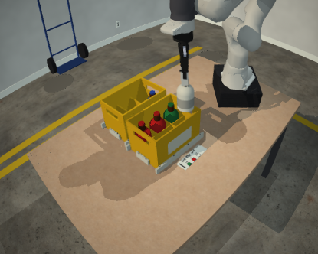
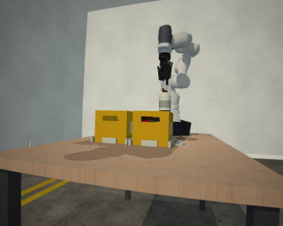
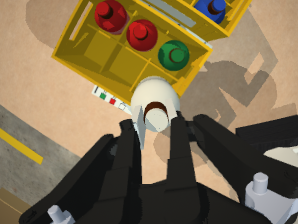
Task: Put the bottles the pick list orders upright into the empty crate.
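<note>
My gripper (image 1: 185, 81) (image 2: 164, 89) (image 3: 155, 112) is shut on the neck of a white-label bottle (image 1: 185, 100) (image 2: 164, 104) (image 3: 154, 91). It holds it upright over the robot-side end of the crate beside the pick list, with its base around rim height. In that crate stand two red bottles (image 1: 143, 132) (image 1: 158, 125) (image 3: 111, 17) (image 3: 142, 36) and a green bottle (image 1: 171, 115) (image 3: 173, 56). The other crate (image 1: 113, 123) (image 2: 106, 133) holds a blue bottle (image 1: 152, 92) (image 3: 209, 12). The pick list (image 1: 191, 158) (image 3: 111, 100) shows green, red and white squares; its numbers are small.
The two crates stand side by side on the table (image 1: 142, 218) (image 2: 133, 170), both level, with pale blocks (image 1: 142, 157) (image 2: 149, 143) around their bases. The black robot base (image 1: 238, 97) stands at the table's far end. A blue hand truck (image 1: 71, 65) is on the floor behind.
</note>
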`<state>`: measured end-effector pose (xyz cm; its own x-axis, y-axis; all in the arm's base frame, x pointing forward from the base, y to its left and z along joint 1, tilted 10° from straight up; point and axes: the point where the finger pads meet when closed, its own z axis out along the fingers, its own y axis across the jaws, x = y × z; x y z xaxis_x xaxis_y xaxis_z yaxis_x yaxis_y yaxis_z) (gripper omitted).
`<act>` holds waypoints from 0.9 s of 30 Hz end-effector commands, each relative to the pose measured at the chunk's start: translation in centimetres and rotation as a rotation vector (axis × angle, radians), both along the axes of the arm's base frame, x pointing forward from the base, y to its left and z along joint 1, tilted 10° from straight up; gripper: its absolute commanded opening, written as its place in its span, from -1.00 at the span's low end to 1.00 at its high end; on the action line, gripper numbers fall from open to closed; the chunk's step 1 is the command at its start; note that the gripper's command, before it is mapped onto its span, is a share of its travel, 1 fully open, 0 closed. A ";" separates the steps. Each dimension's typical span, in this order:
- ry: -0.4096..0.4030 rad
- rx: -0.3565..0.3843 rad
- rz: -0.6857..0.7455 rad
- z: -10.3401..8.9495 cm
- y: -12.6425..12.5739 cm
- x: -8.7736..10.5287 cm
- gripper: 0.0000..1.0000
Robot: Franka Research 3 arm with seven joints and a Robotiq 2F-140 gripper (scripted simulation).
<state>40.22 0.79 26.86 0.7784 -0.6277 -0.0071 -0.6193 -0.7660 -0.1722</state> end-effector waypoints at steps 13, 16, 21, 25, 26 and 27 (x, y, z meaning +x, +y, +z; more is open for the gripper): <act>-0.015 -0.004 0.000 -0.8 0.0 0.6 -1.00; -0.015 -0.004 0.000 -1.1 0.0 0.6 -1.00; -0.015 -0.004 0.000 -1.6 0.2 0.7 -1.00; -0.015 -0.004 0.000 -1.9 0.2 0.7 -1.00; -0.015 -0.004 0.000 -1.9 0.2 0.7 -1.00; -0.015 -0.004 0.000 -2.0 0.2 0.7 -1.00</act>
